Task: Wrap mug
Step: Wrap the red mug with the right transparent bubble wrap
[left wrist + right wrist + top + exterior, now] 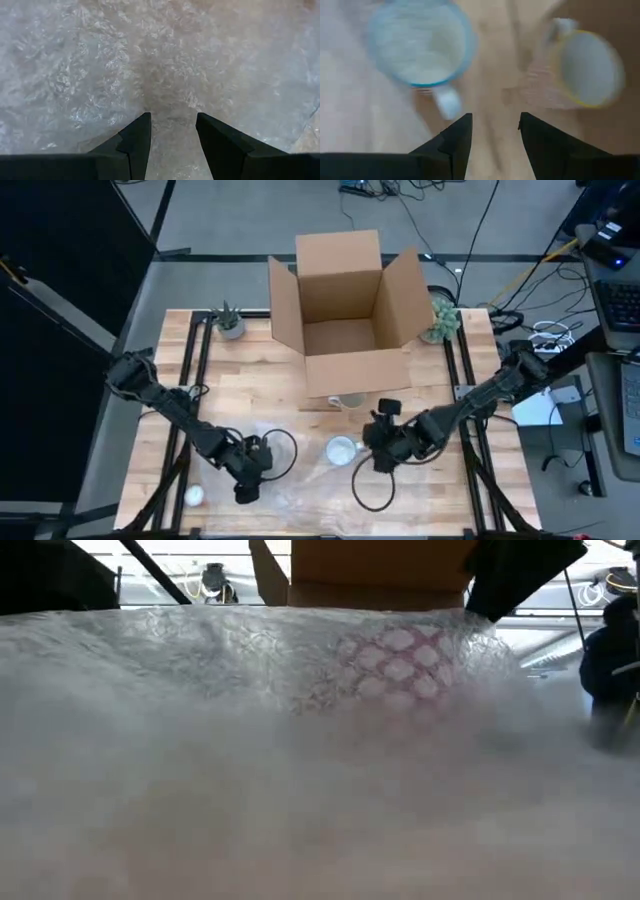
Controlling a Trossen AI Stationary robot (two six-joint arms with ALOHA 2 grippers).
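From above, the right gripper [381,448] hangs over the front middle of the pale wooden table [260,375], just beside a white mug with a light blue rim [341,449] that stands upright on its left. The left gripper [248,480] is low over a sheet of clear bubble wrap [290,480] spread at the front. Behind them an open brown cardboard box [345,305] holds nothing I can make out; a second pale mug [350,401] is partly cut off by its front flap.

At table height, bubble wrap [300,720] fills almost the whole picture, hiding both mugs.

The left wrist view shows the left gripper [173,131] with fingers parted a little, gripping nothing, the wrap [100,65] right beneath.

The right wrist view shows the right gripper [495,131] with a narrow gap, empty; the blue-rimmed mug [417,47] and a yellow-rimmed mug [590,70] sit blurred beyond it.
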